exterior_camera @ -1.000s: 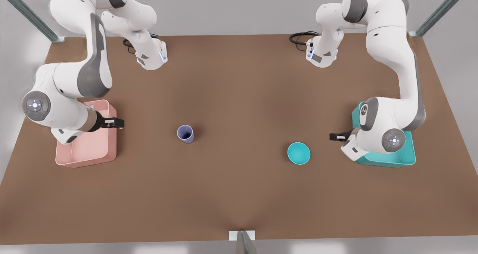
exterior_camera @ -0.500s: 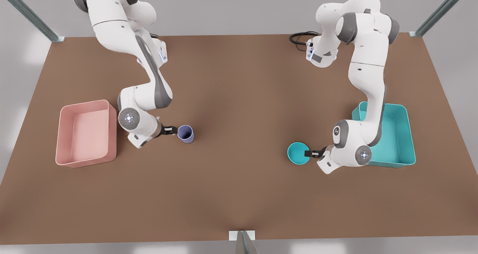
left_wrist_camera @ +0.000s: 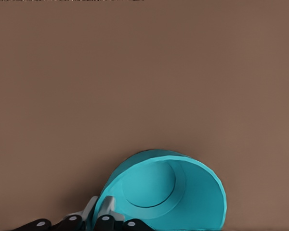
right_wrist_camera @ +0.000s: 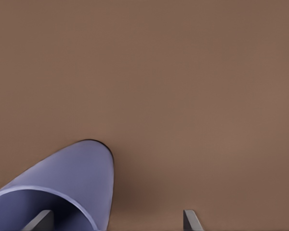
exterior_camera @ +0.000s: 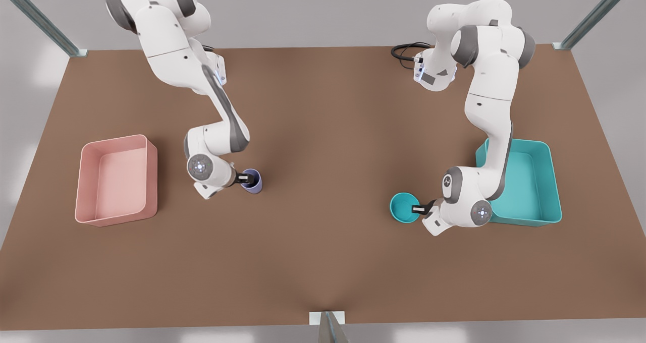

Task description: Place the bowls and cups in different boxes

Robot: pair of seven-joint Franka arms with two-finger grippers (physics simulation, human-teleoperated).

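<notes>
- The left gripper is at the teal bowl, which stands on the brown table just beside the teal box, on the front view's right.
- In the left wrist view its fingers sit close together at the bowl's rim — whether they actually pinch the wall cannot be told.
- The right gripper is at the lavender cup, which stands upright on the table near the middle, well apart from the pink box on the front view's left.
- In the right wrist view its fingertips are spread wide — one over the cup's mouth, the other outside the wall, not yet closed on it.
- Neither cup nor bowl lies in a box.
</notes>
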